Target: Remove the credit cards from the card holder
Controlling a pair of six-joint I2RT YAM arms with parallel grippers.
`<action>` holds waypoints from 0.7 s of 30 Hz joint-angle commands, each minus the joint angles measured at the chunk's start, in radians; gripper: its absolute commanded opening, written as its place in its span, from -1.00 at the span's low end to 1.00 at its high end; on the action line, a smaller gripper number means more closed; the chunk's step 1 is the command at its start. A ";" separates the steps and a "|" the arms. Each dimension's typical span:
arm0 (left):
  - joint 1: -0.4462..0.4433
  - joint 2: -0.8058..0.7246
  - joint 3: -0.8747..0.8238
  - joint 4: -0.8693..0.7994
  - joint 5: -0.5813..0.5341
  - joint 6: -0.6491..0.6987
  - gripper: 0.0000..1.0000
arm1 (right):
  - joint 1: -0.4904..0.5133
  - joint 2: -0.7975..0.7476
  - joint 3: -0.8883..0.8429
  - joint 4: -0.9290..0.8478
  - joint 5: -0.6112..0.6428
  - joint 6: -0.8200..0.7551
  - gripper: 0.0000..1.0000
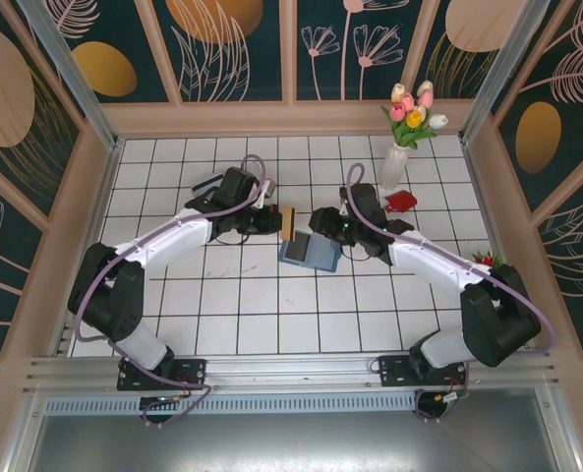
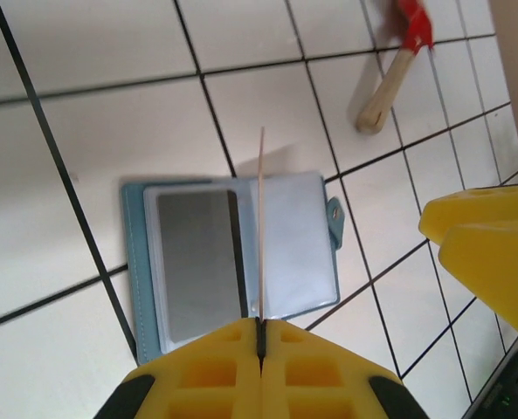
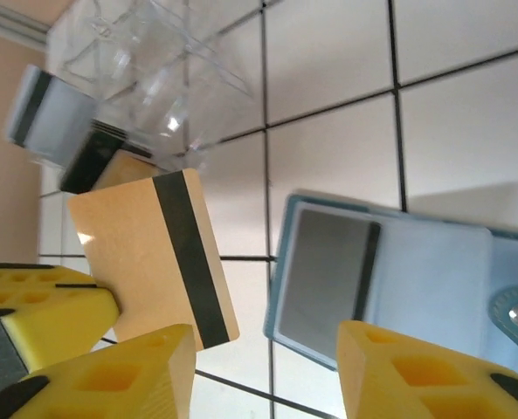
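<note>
The teal card holder (image 2: 145, 262) lies open on the tiles, and a grey credit card (image 2: 197, 262) with a dark stripe sits in its left pocket. My left gripper (image 2: 261, 325) is shut on a tan credit card (image 2: 261, 227), seen edge-on and standing above the holder's fold. In the right wrist view that tan card (image 3: 127, 249) shows its dark stripe, left of the holder (image 3: 433, 279). My right gripper (image 3: 267, 375) is open well above the holder's back edge, with nothing between its fingers. From above, both grippers meet over the holder (image 1: 308, 253).
A clear plastic box (image 3: 154, 52) stands beyond the tan card, with a white-grey striped card (image 3: 44, 118) beside it. A red-headed toy hammer (image 2: 398, 70) lies beyond the holder. A vase of tulips (image 1: 394, 162) stands at the back right.
</note>
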 commanded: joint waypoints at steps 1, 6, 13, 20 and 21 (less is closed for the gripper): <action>0.006 -0.040 0.029 -0.036 -0.028 0.065 -1.00 | -0.040 -0.038 -0.018 0.099 -0.112 -0.095 0.22; 0.005 -0.088 0.037 0.005 0.028 0.076 -1.00 | -0.120 -0.054 -0.053 0.272 -0.328 -0.154 0.59; 0.008 -0.091 0.051 0.129 0.135 -0.004 -1.00 | -0.205 -0.002 -0.030 0.500 -0.576 -0.153 0.79; 0.029 -0.067 0.048 0.263 0.262 -0.123 -1.00 | -0.243 0.150 0.099 0.500 -0.733 -0.143 0.83; 0.032 -0.068 0.041 0.281 0.278 -0.142 -1.00 | -0.246 0.169 0.112 0.502 -0.747 -0.133 0.83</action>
